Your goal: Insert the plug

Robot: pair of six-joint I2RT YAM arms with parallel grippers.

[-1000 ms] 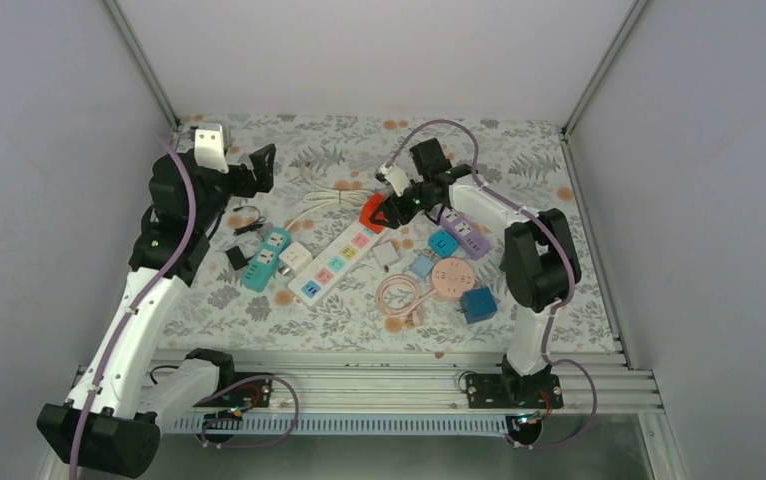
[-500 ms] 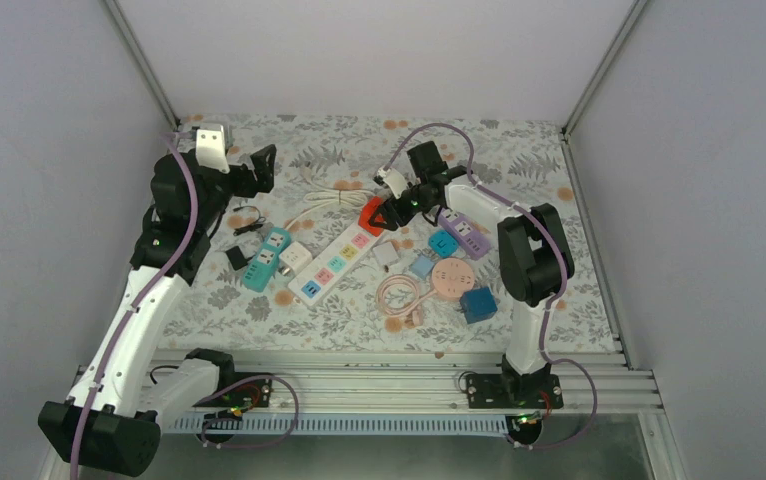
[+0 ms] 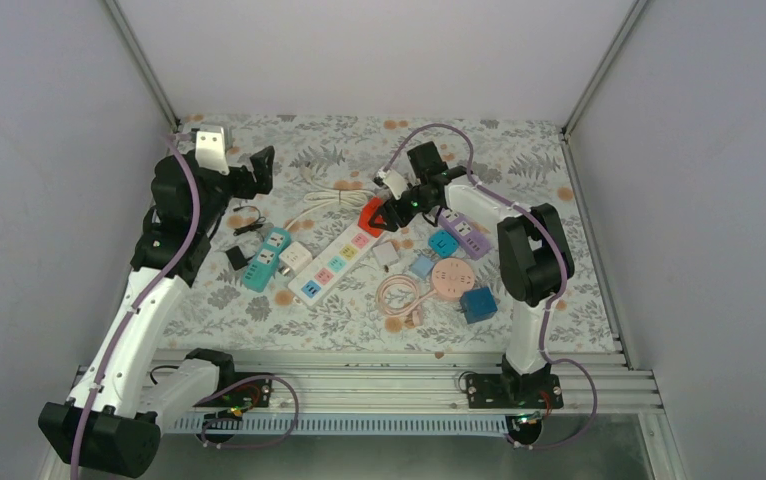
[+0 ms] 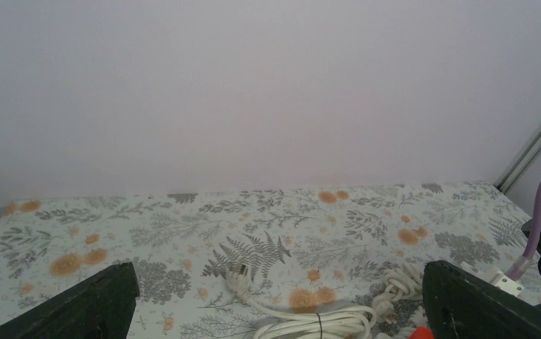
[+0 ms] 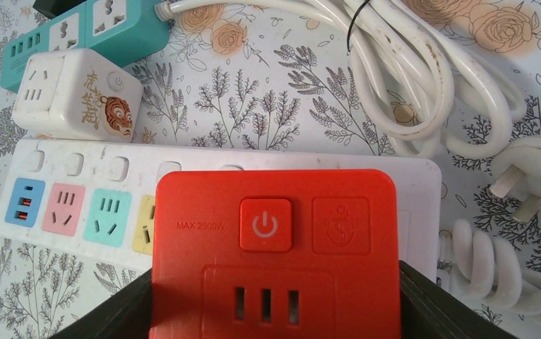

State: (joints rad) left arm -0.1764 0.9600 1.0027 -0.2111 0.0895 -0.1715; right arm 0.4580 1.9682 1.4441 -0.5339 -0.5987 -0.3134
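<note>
Over the far end of the long white plastic power strip with coloured sockets (image 5: 77, 205), the right gripper (image 3: 381, 212) holds a red square plastic adapter plug (image 5: 275, 233) clamped between its two fingers. Its power button faces the wrist camera. Whether the adapter touches the strip, I cannot tell. At the back left, the left gripper (image 3: 262, 160) hovers above the flowered table (image 3: 359, 320) with its fingers wide apart.
</note>
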